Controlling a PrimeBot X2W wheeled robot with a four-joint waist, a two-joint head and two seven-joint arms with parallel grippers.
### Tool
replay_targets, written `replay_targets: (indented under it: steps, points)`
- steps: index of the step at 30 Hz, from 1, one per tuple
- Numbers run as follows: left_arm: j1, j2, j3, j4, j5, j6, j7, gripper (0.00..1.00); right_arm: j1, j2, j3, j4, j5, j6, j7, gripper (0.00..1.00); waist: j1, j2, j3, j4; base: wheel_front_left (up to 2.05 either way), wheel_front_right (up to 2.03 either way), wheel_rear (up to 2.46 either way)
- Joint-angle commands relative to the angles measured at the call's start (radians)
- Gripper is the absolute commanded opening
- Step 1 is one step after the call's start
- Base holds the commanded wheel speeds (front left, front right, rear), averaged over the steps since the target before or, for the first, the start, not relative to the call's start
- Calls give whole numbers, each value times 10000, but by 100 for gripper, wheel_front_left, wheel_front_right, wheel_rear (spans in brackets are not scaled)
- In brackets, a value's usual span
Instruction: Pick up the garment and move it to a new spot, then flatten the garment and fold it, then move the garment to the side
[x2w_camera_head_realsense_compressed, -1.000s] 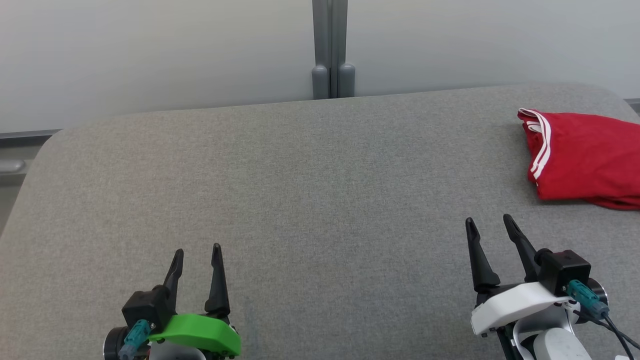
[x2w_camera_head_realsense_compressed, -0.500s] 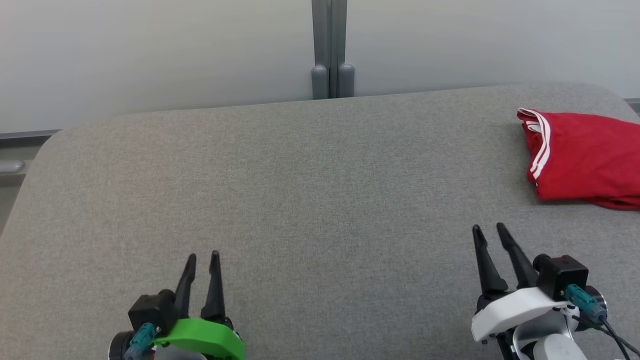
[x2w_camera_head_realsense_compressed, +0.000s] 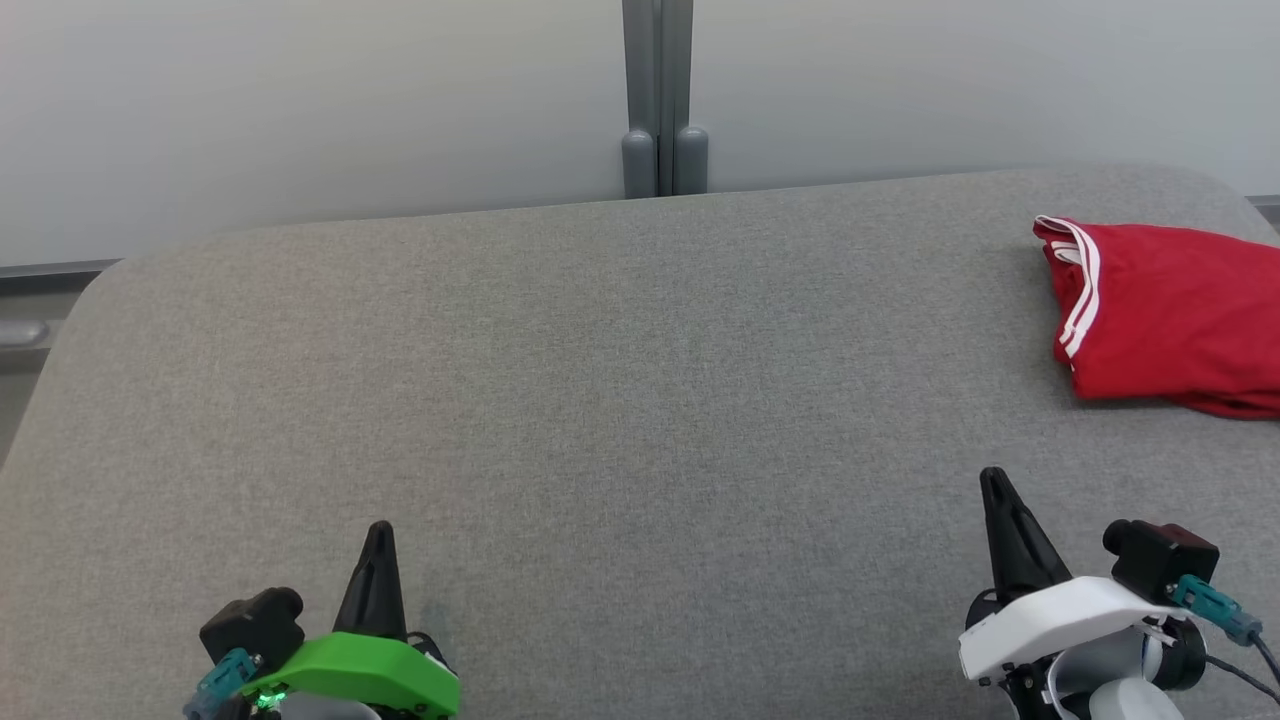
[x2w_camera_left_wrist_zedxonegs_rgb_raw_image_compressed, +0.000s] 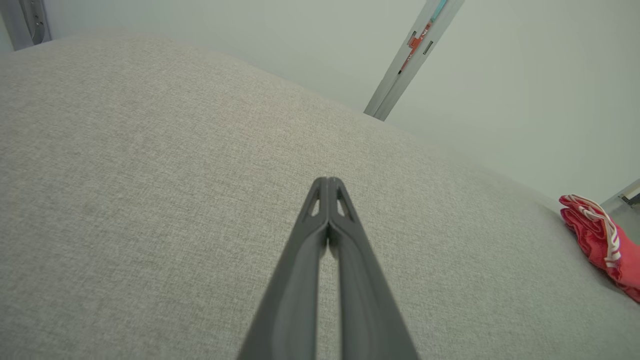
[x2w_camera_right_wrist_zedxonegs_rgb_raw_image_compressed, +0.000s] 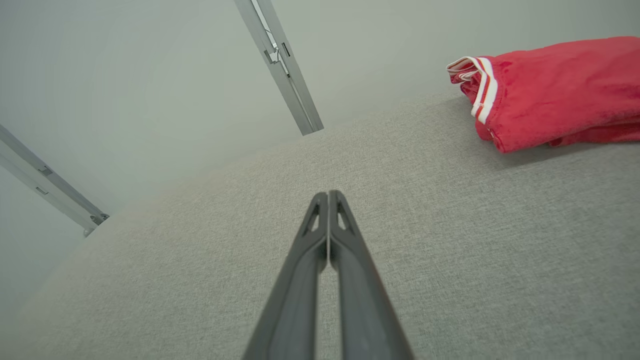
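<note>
A red garment (x2w_camera_head_realsense_compressed: 1170, 315) with white stripes lies folded at the far right of the grey table (x2w_camera_head_realsense_compressed: 620, 380), running off the head view's right edge. It also shows in the left wrist view as the garment (x2w_camera_left_wrist_zedxonegs_rgb_raw_image_compressed: 602, 240) and in the right wrist view as the garment (x2w_camera_right_wrist_zedxonegs_rgb_raw_image_compressed: 555, 90). My left gripper (x2w_camera_head_realsense_compressed: 380, 532) sits at the lower left, shut with nothing in it, fingertips together (x2w_camera_left_wrist_zedxonegs_rgb_raw_image_compressed: 328, 181). My right gripper (x2w_camera_head_realsense_compressed: 993, 478) sits at the lower right, shut and empty too (x2w_camera_right_wrist_zedxonegs_rgb_raw_image_compressed: 327, 194), short of the garment's near edge.
A pale wall with a grey vertical post (x2w_camera_head_realsense_compressed: 660, 100) stands behind the table's far edge. The table's rounded left corner (x2w_camera_head_realsense_compressed: 100, 290) drops off to the floor. Bare grey cloth stretches between the two grippers.
Both grippers have gone from open to shut and drawn back a little toward the near edge. The garment has not moved.
</note>
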Motion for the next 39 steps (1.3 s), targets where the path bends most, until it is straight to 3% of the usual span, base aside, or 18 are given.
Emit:
replay_targets:
  steps: [1, 23, 39]
  points:
    - [-214, 10, 136, -198, -401, -86, 105, 0, -287, -73, -61, -109, 472, -2, 67, 0, 0, 0, 1, -2, 0, 0, 0]
    - [-404, 14, 930, -396, -3432, -481, 1024, 0, -539, -153, -356, 48, 4044, -4, 705, 0, 0, 0, 16, -29, 0, 0, 0]
    - [-511, 15, 1382, -515, -5131, -715, 1550, 0, -673, -172, -553, 139, 6034, -6, 1091, 0, 0, 0, 26, -48, 0, 0, 0]
